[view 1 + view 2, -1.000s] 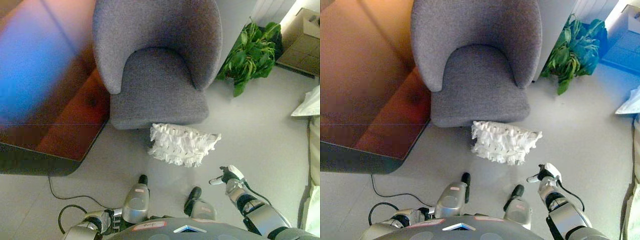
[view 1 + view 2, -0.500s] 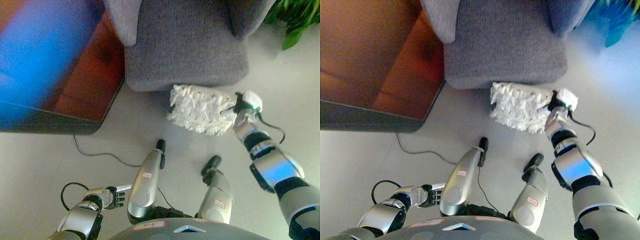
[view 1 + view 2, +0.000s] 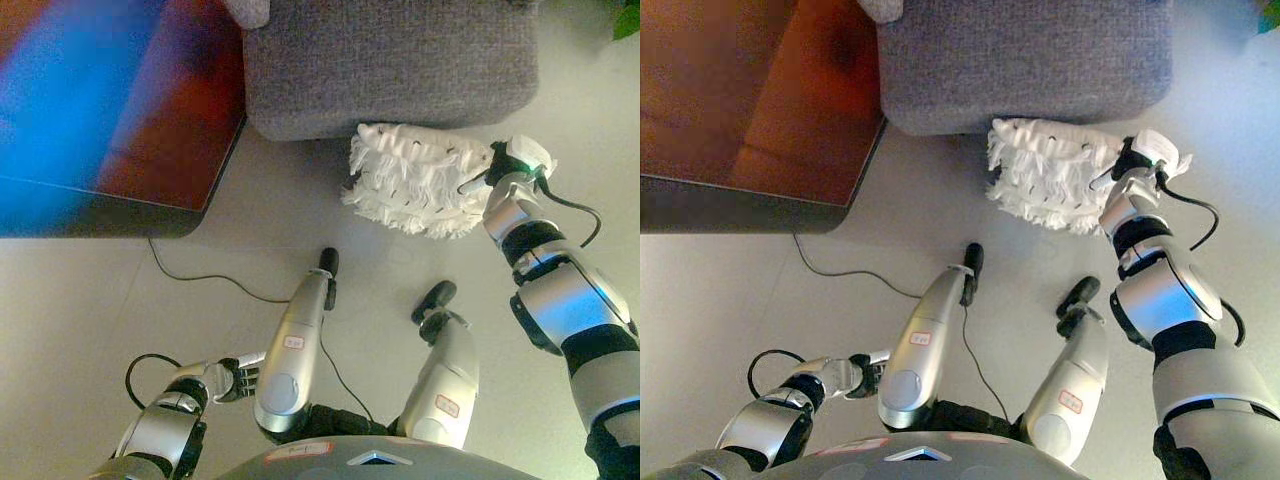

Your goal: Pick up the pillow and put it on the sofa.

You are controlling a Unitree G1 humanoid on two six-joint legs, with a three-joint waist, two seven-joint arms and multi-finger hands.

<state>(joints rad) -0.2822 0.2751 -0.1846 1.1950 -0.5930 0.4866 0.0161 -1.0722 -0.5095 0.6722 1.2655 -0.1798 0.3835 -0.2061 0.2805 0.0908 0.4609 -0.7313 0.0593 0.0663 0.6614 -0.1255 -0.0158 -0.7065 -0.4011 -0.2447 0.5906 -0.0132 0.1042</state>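
Left eye view: right hand at the pillow's right end, grasp step in hand.

The right hand (image 3: 500,178) is against the right end of the white fringed pillow (image 3: 415,180); its fingers seem to sink into the fringe, so I cannot tell whether they grip. The pillow lies on the floor (image 3: 120,290), touching the front of the grey sofa (image 3: 390,60). The left hand (image 3: 240,378) hangs low, well apart from the pillow, fingers loosely extended. Next: a firm hold, then a lift onto the sofa seat.
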